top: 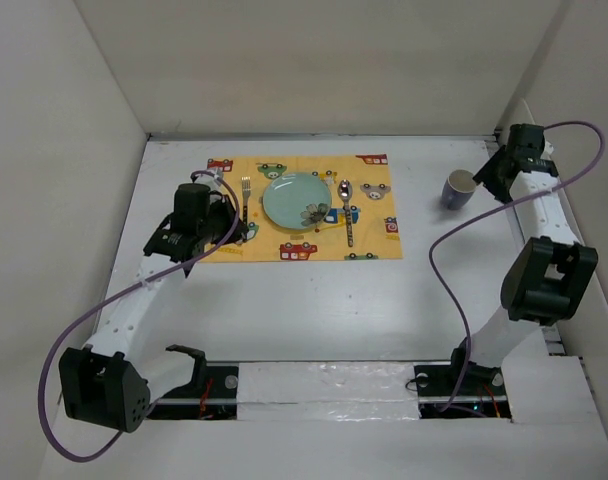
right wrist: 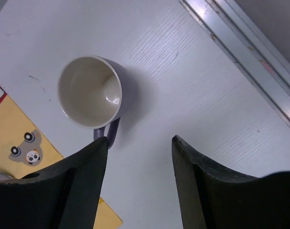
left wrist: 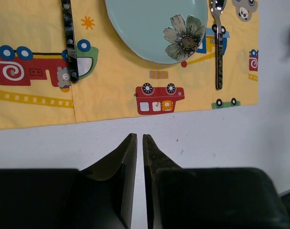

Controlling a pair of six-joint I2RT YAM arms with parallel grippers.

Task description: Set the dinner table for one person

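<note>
Black fingers of the left pincer (left wrist: pixel 139 137) stand all but together, with only a thin slit between their tips and nothing in it. They hang over the bare white worktop (left wrist: pixel 216 129), just short of the near edge of the yellow car-print placemat (left wrist: pixel 111 95). On that cloth a fork (left wrist: pixel 67 43) lies to the left of a pale green plate (left wrist: pixel 150 24) with a flower printed on it. A spoon (left wrist: pixel 218 47) lies to the right, both handles pointing toward the arms as a diner would want them. With nothing to carry, a closed, empty pincer suits an arm whose side of the setting looks finished. The right pincer (right wrist: pixel 140 138) has its fingers well apart and holds nothing. The handle of a grey-purple mug (right wrist: pixel 90 90) sits right by the tip of one finger, though whether they touch I cannot tell. The mug stands upright on its own, mouth up, on the bare worktop just off the far right corner of the placemat. That is beyond the spoon, where a drink belongs for a right hand. The worktop, which is the dinner table being set, spreads far past the cloth on every side but the far one to its white wall panels. By my reckoning the setting is close to complete, though I see no knife. The finger so near the handle could nudge the mug when that arm lifts away.
</note>
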